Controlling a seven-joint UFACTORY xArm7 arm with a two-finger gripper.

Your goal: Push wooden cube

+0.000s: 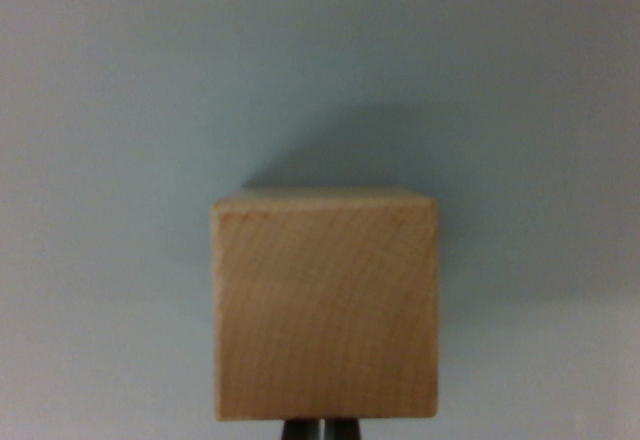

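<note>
The wooden cube sits on a plain pale grey-blue surface, filling the lower middle of the wrist view, with its top face square to my camera and a thin strip of its far side face showing above. Its shadow falls on the surface behind it and toward the wrist view's right. The surface beyond looks bare as far as I can see, so I judge the path ahead is free for a straight push.

My pincer shows only as two dark tips at the very bottom edge, just under the lower edge of the cube's top face and close to its midline. The tips look nearly together, with a slim pale line between them, but so little of them is in view that I cannot tell for sure whether they are closed, nor whether they already touch the wood.

To push well, I should keep the tips on the centre line of the near face, as an off-centre contact would likely turn the cube instead of sliding it. I should stay low on the face so it slides and does not tip, and move forward slowly and straight. If the top face starts to look skewed in my view, that would tell me to correct sideways.
</note>
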